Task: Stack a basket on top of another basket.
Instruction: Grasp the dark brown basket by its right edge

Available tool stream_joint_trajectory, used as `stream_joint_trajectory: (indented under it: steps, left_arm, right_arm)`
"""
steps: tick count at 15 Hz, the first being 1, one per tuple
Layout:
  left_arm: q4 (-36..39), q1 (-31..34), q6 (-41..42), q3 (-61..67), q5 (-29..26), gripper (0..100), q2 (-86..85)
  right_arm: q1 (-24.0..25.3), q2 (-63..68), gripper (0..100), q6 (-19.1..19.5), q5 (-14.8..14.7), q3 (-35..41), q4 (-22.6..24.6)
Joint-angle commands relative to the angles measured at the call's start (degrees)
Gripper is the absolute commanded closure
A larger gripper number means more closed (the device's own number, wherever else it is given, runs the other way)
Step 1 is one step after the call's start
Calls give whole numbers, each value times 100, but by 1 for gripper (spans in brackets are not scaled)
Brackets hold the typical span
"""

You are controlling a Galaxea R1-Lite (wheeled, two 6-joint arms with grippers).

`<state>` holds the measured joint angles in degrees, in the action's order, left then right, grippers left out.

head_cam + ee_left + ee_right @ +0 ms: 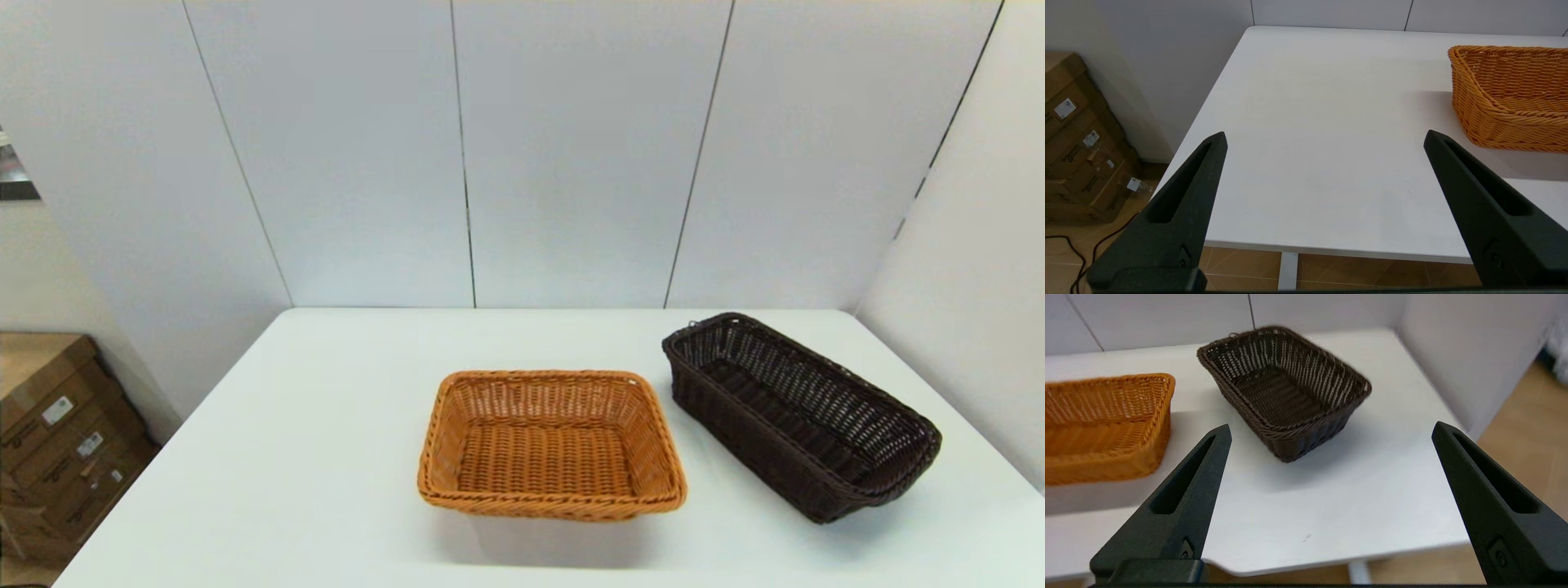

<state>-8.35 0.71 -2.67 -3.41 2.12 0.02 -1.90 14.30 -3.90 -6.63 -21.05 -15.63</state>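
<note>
Dark basket (804,416) and orange-tan basket (551,445) sit apart – both hollow; both grippers' jaws wide.

The left gripper (1325,136) has two long black fingers (1180,204) of a matt, slightly grainy material. Each finger is wide at its base and becomes narrow toward a blunt tip, and each has a long sunken slot along its inner side. A small round screw sits near the base of each finger. The right gripper (1331,430) looks the same: black wedge-shaped fingers (1180,500) with a slot and a screw
</note>
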Motion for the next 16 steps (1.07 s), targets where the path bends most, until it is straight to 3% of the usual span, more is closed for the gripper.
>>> stream_joint_trajectory:
  steps: [1, 6, 16]
  left_arm:
    - [0, 8, -5, -1, -1, 0, -11]
    - [-9, 0, -32, -1, -1, 0, -11]
    - [0, 0, -85, -1, 16, 0, -11]
  right_arm:
    - [-188, 2130, 0, -1025, -40, -1243, -643]
    - [-531, 4388, 0, -1464, -119, -2193, -1223]
    - [-451, 7438, 0, -2835, -101, -2817, -837]
